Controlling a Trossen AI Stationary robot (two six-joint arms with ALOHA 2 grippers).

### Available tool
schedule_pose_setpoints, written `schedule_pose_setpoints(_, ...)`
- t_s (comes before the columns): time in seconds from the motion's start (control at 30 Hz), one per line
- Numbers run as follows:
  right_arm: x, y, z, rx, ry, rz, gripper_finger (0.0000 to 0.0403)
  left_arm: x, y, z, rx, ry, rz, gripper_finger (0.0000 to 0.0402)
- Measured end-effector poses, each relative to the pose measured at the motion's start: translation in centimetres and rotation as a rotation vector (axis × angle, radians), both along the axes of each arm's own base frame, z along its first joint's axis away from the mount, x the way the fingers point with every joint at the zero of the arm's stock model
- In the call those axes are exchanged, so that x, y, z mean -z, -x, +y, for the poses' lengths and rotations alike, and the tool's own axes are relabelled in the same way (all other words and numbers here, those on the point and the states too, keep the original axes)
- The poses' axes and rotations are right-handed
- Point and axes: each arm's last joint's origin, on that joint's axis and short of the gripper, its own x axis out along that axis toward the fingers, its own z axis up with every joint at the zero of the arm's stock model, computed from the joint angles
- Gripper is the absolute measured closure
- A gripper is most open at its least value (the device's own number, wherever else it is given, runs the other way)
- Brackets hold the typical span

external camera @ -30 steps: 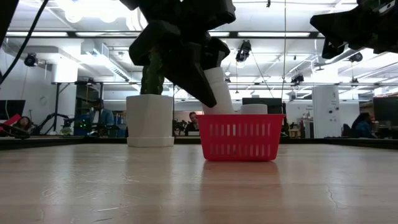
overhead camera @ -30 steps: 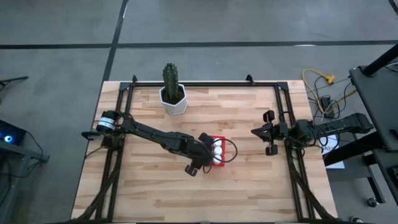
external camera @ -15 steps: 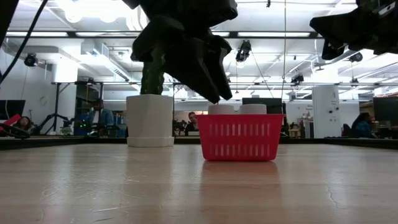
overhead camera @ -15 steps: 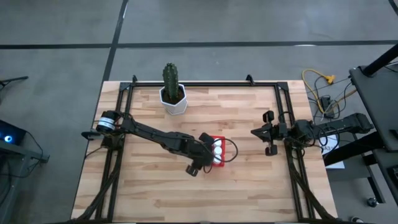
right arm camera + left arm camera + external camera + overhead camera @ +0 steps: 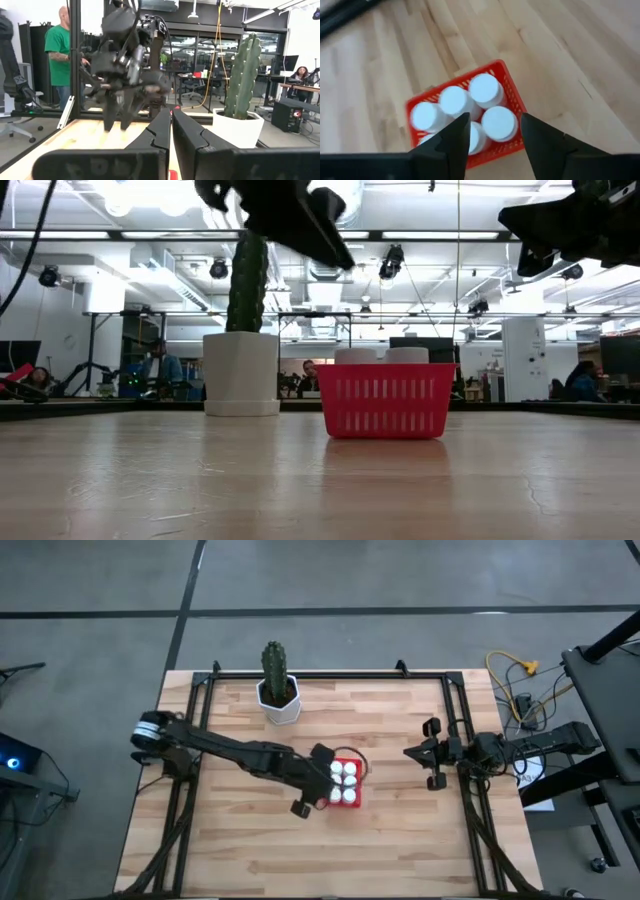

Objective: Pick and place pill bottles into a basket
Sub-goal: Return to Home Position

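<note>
Pill bottles (image 5: 485, 89) upright, caps up, packed inside basket (image 5: 385, 400), below left gripper (image 5: 494, 122) fingers: spread, holding nothing. Right gripper (image 5: 171, 116) well apart, fingers pressed together, empty. Placing looks done; step likely return home. Next move calls for retreat clear of basket rim.

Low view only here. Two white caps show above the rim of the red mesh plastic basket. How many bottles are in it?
Observer: The high view shows six small white cylindrical pill bottles in the red mesh plastic basket, in two rows of three.
Operator: Left gripper holding anything?
Observer: No. The left wrist view shows the left gripper open, with nothing between its fingers.
Operator: Right arm?
Observer: The right gripper is shut, near the right edge of the wooden table, well clear of the basket.
</note>
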Motion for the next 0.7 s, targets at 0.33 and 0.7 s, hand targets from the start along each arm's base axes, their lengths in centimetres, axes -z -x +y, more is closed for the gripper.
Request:
schedule_pose_setpoints(0.33,0.0,0.0,0.0,0.001,0.005,-0.001,0.0394,-1.6,7.7,1.6,0.025,0.058,-0.362,0.0271)
schedule_pose_setpoints(0.7,0.0,0.0,0.0,0.001,0.005,-0.001,0.0394,0.7,17.5,5.8,-0.076,0.148,-0.832,0.0272)
